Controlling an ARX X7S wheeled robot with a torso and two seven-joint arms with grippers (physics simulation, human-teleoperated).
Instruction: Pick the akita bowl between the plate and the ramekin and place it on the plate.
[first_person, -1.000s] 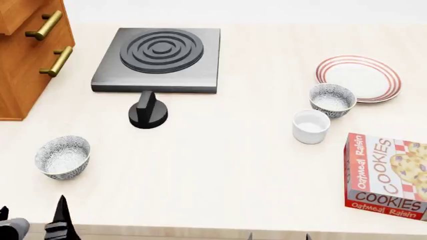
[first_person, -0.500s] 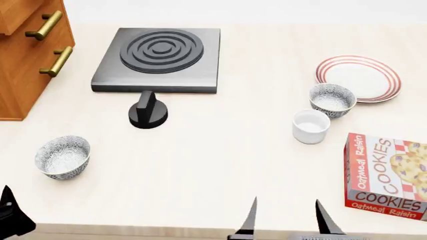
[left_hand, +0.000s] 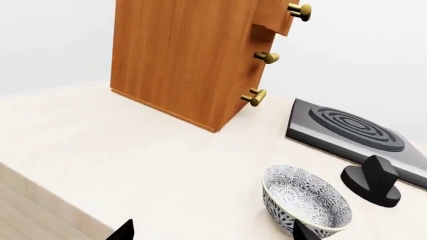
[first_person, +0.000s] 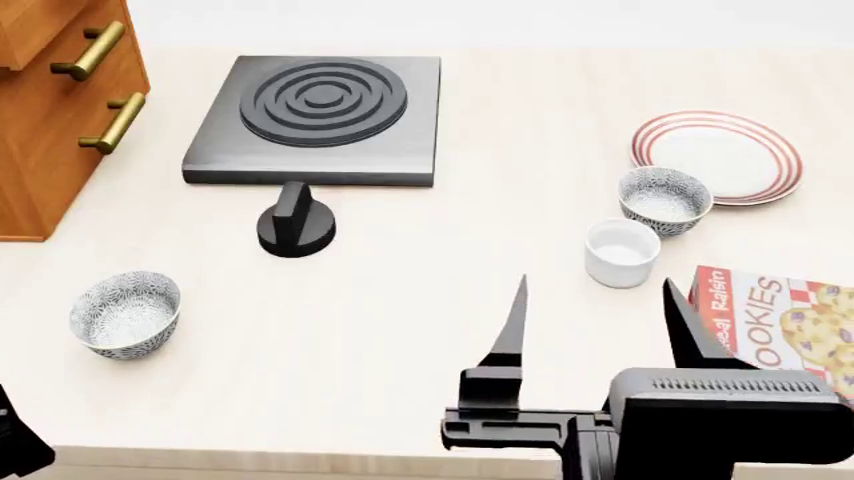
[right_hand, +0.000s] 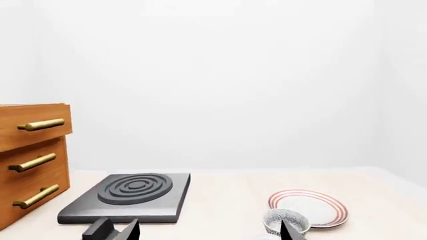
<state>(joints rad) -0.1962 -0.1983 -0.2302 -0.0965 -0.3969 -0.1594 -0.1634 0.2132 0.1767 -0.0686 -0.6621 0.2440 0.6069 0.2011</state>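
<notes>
Akita bowl (first_person: 665, 199) upright on worktop (first_person: 441, 330), between plate (first_person: 721, 155) and ramekin (first_person: 622, 252), just beside both, rim close to plate edge; contact not clear. Nothing on plate. Right gripper (first_person: 598, 325) spread wide, empty, low over near worktop edge, fingertips pointing toward ramekin, well short of akita bowl. One right finger overlapping cookie box (first_person: 787, 330) in head view. Left gripper (first_person: 20, 445) barely showing at near left corner; cannot tell its opening. Twin speckled bowl (first_person: 126, 313) at near left, well apart from the rest. Stove plate (first_person: 320, 118) at back, black knob (first_person: 295, 222) before it. Wooden drawer cabinet (first_person: 54, 110) at far left.
</notes>
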